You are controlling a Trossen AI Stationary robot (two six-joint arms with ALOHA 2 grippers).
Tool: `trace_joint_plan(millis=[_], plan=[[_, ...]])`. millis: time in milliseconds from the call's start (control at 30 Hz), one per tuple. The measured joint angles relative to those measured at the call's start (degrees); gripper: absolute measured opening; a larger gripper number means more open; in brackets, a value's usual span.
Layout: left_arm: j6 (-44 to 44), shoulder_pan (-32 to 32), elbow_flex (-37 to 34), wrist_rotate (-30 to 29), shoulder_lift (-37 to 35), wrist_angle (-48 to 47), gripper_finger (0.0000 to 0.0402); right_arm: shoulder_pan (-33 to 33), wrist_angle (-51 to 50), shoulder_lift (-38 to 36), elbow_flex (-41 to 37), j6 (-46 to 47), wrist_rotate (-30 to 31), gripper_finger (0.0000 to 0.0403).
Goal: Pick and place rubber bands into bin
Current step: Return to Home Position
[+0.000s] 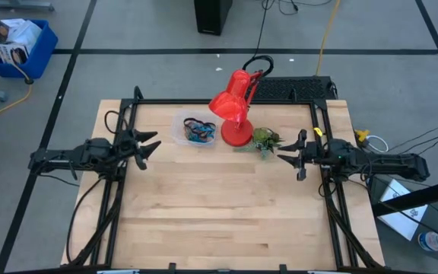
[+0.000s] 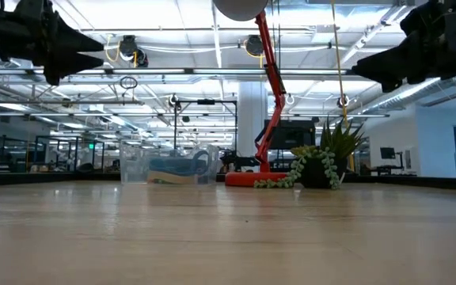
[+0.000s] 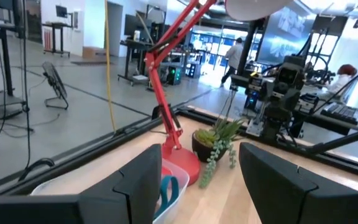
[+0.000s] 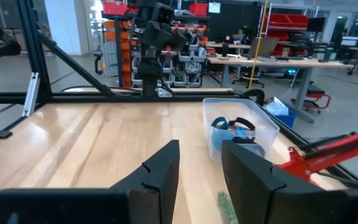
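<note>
**Desk** (image 1: 219, 221): a light wooden top, bordered by a black frame.

**Bin** (image 1: 182, 129): clear plastic with rounded corners. It is set toward the far edge of the desk, left of centre in the high view, just beside the base of the lamp. It is seen upright on the desk surface in the low view (image 2: 133, 168).

**Rubber bands** (image 1: 198, 132): gathered inside the bin as a small tangle. Blue, black and orange loops are made out from above, and blue and black ones through the bin wall in the right wrist view (image 4: 235, 124).

**Left gripper** (image 1: 152, 150): held above the desk at its left side, pointed inward, well apart from the bin. Its fingers (image 3: 135, 183) are spread wide and nothing is held between them.

**Right gripper** (image 1: 291, 156): held above the desk at its right side, pointed inward, near the plant. Its fingers (image 4: 160, 168) are parted with a narrower gap and nothing is held.

**Lamp** (image 1: 234, 106): red, with a jointed arm. Its round base is placed between the bin and the plant.

**Plant** (image 1: 265, 141): small and potted, with trailing green strands. It is placed just right of the lamp base.

**Blue crate** (image 1: 21, 46): on the floor, well apart from the desk.
</note>
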Motion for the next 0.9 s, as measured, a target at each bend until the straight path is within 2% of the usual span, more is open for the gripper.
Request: trace_joint_plan(millis=[133, 300, 467, 533, 900], plan=[[-1.0, 0.0, 0.0, -0.8, 0.0, -1.3, 0.0223, 0.0, -2.0, -3.4, 0.0, -0.8, 0.3, 0.0116], [-1.1, 0.0, -2.6, -0.9, 0.0, 1.5, 0.0223, 0.0, -0.9, -6.2, -2.9, -0.9, 0.3, 0.0116], [-0.8, 0.0, -6.9, -0.8, 0.0, 7.8, 0.0223, 0.0, 7.1, -7.4, -6.7, -1.0, 0.3, 0.0116], [-0.8, 0.0, -8.0, -0.9, 0.0, 8.6, 0.0223, 0.0, 7.4, -7.5, -7.0, -1.0, 0.3, 0.0116], [1.5, 0.0, -9.2, -1.5, 0.0, 5.2, 0.0223, 0.0, 5.3, -7.5, -7.2, -1.0, 0.2, 0.0116]])
